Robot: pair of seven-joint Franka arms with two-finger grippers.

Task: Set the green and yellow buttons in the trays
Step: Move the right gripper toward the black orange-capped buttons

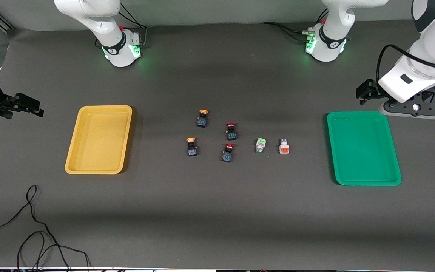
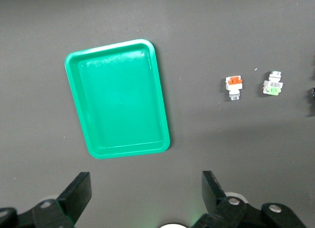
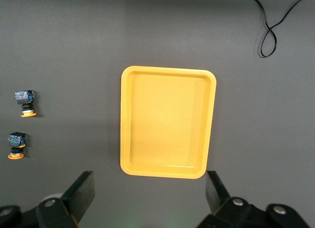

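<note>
From the front, six small switches sit mid-table between two trays: a yellow tray (image 1: 98, 139) toward the right arm's end and a green tray (image 1: 364, 148) toward the left arm's end, both bare inside. Two yellow-capped buttons (image 1: 202, 118) (image 1: 192, 146) lie nearest the yellow tray, two red-capped switches (image 1: 231, 130) (image 1: 228, 152) beside them, then one white button with green (image 1: 260, 145) and one white button with orange (image 1: 284, 146). Nothing blocks the way to either tray. A loose black cable (image 1: 32, 223) curls near the front camera. The left gripper (image 1: 414, 107) hangs beside the green tray, the right gripper (image 1: 17, 104) beside the yellow tray.

In the left wrist view, the left gripper's fingers (image 2: 78, 191) stand wide apart, holding nothing, over bare table beside the green tray; the two white buttons lie well apart from it.

In the right wrist view, the right gripper's fingers (image 3: 84, 191) are likewise spread and hold nothing; the yellow tray, both yellow-capped buttons and the cable show.
</note>
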